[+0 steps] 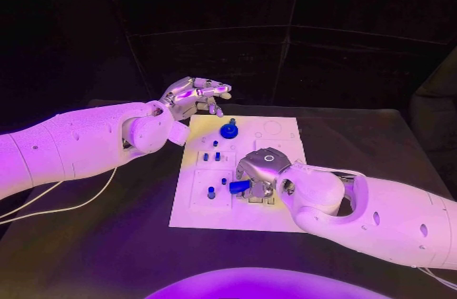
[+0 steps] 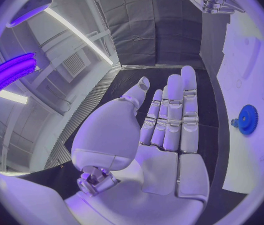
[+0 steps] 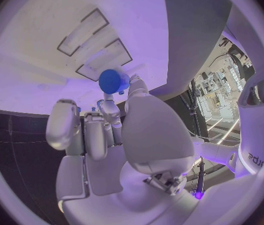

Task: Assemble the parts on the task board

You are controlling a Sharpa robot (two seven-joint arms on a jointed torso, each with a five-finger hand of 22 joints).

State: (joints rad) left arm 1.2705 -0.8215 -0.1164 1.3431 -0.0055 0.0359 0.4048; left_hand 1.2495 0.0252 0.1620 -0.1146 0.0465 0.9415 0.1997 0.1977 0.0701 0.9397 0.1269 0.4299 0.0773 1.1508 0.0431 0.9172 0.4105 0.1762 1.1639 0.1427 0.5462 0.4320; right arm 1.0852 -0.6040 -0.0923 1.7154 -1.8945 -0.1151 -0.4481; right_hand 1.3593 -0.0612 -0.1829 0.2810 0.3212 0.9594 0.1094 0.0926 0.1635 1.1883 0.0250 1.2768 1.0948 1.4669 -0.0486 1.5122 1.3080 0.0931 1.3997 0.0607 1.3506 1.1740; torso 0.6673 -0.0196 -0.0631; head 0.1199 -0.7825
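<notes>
The white task board lies in the middle of the black table. A blue gear stands on its far part, and it appears again as the gear on the board in the left wrist view. Several small blue pegs stand in the board's left half. My right hand hovers over the board's near middle and pinches a round blue part between thumb and finger, seen end-on as the blue part above the board's rectangular recesses. My left hand is raised beyond the board's far left corner, its fingers stretched out and holding nothing.
Black table surrounds the board on all sides. A white cable trails from my left arm over the table's left part. A dark curtain closes off the back.
</notes>
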